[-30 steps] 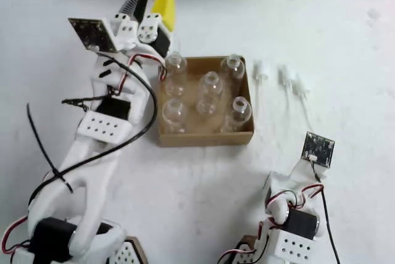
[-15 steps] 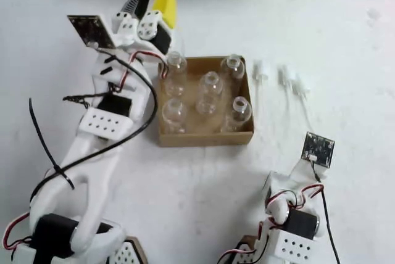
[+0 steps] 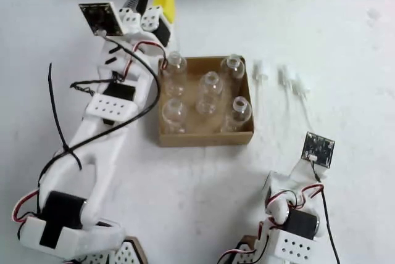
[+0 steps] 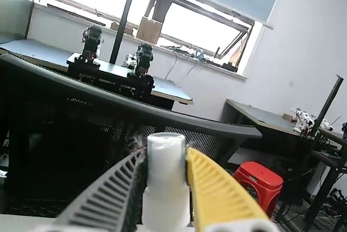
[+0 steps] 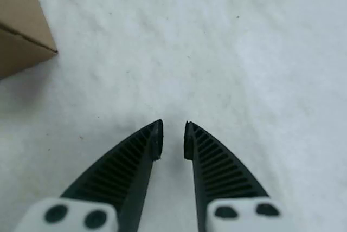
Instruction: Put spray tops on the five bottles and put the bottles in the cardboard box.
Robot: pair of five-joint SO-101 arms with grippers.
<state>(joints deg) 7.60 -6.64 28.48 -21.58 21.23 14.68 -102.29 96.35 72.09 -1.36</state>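
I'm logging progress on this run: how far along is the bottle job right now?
Done: all five clear round bottles stand in the brown cardboard box, though none looks capped. In hand: the left gripper is shut on one white spray top. Left: three more white spray tops lie on the white table beside the box; every bottle needs one fitted.

Five bottles (image 3: pixel 210 85) in one cardboard box (image 3: pixel 203 137); three spray tops (image 3: pixel 261 71) on the surface (image 3: pixel 345 42), one more spray top (image 4: pixel 165 183) in the left tool (image 4: pixel 165 153).
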